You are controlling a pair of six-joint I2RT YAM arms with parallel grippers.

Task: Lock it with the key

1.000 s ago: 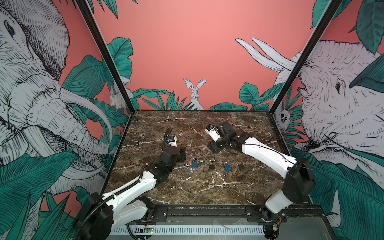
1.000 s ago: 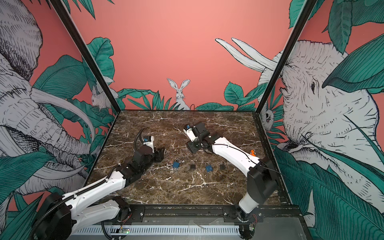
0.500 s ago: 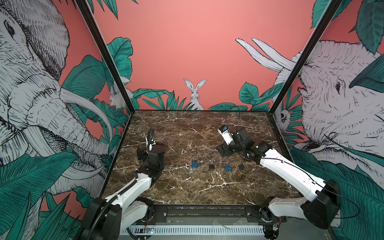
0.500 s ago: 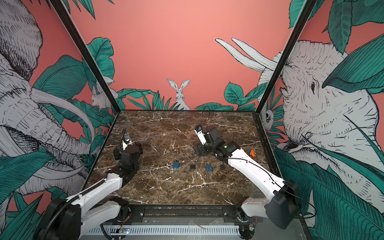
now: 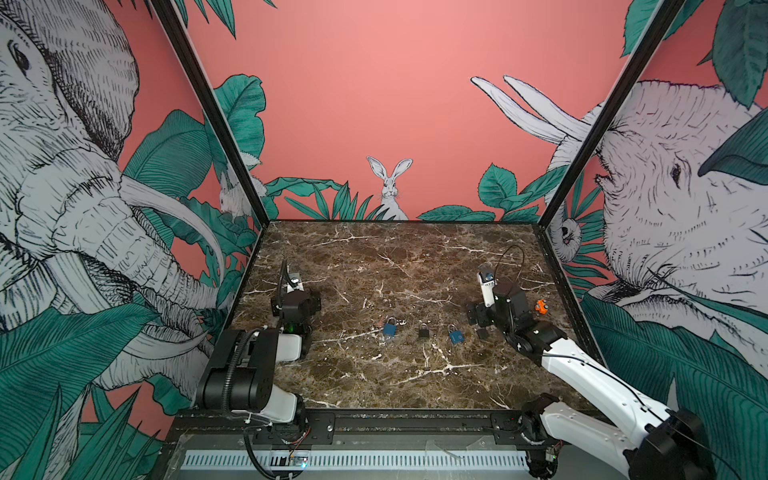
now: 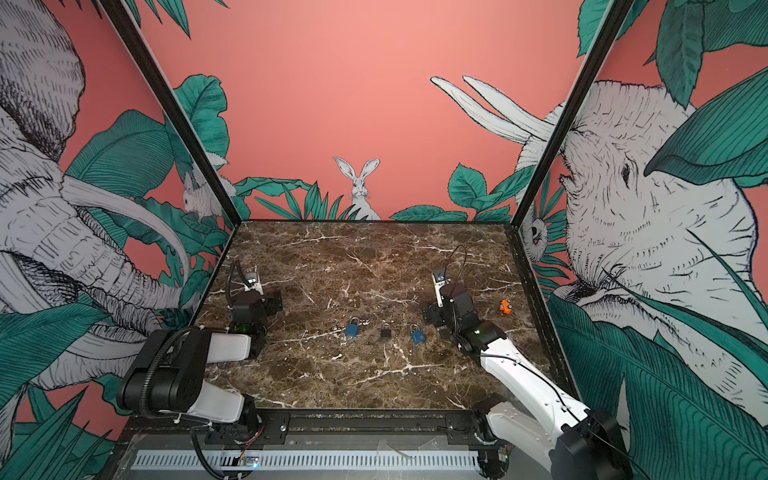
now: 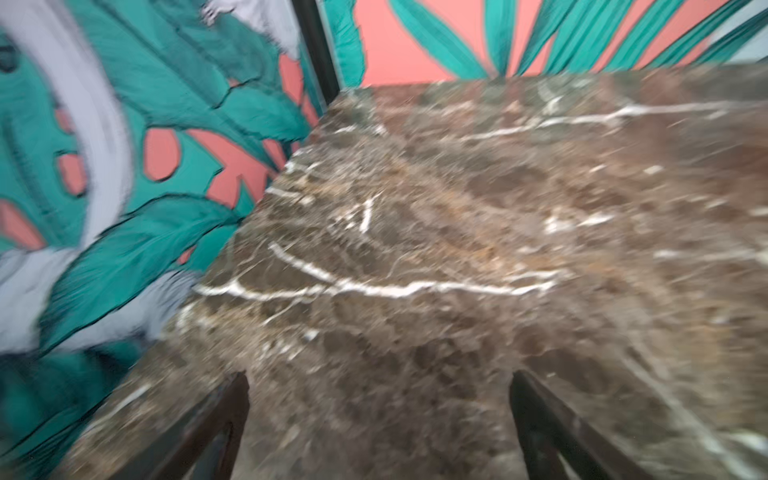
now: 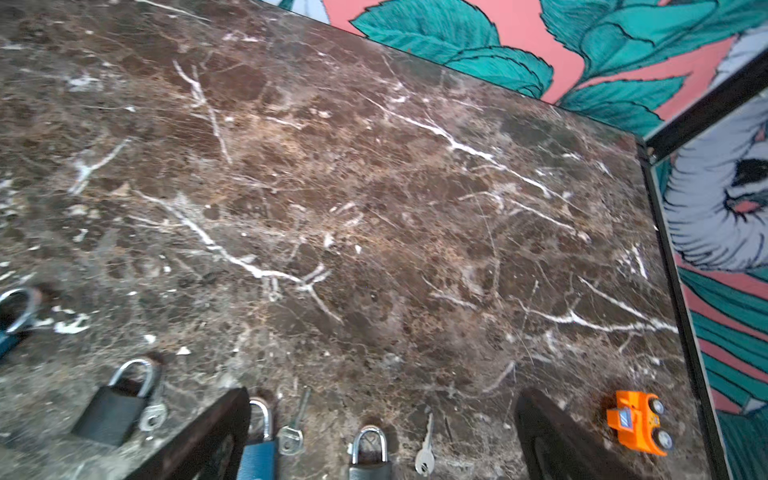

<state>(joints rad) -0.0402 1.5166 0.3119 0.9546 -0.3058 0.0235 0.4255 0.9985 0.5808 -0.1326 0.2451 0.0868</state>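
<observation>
Marble (image 8: 374, 208); right wrist, not left, shows padlocks (image 8: 110, 411).

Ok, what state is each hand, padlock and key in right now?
Left hand: open, empty.
Right hand: open, empty.
Left blue padlock: lying flat, untouched.
Left black padlock: flat, loop looks shut, key beside.
Right blue padlock: flat, key beside.
Right black padlock: flat, loop looks shut, key beside.
</observation>
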